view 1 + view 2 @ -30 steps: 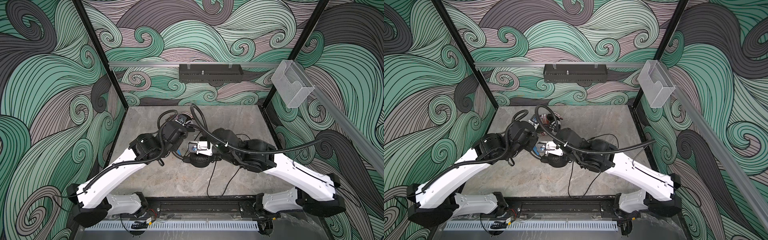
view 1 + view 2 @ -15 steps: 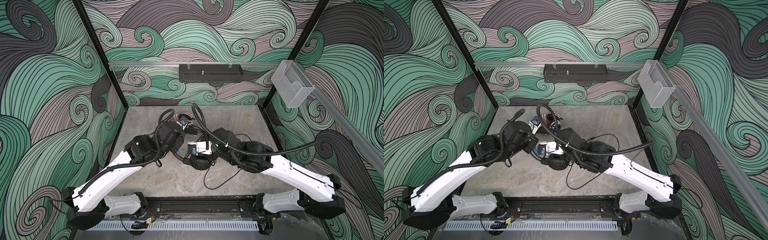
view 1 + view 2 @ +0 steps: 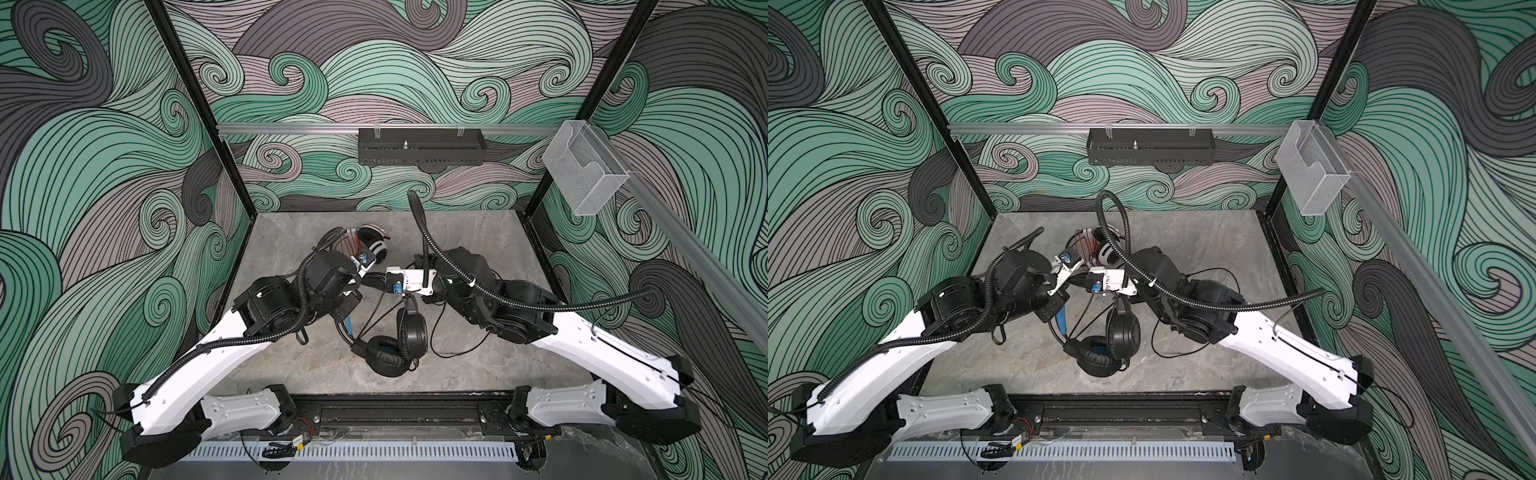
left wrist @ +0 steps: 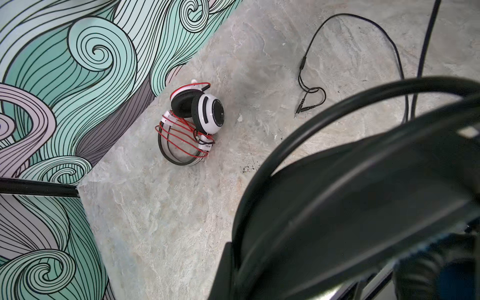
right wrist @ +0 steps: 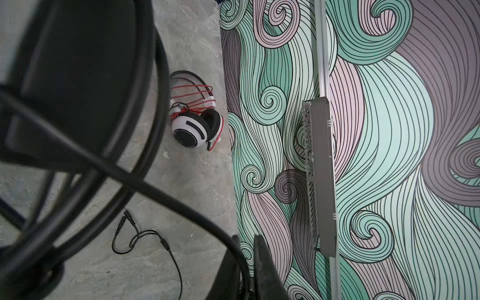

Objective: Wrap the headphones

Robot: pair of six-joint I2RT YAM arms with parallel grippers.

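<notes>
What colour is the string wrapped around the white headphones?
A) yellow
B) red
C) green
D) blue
B: the left wrist view shows a thin red cord wound in several loops across the band of the white headphones.

Both arms stretched inward, left gripper (image 3: 360, 283) clamped shut, right gripper (image 3: 376, 282) slightly open a little way from it
</notes>
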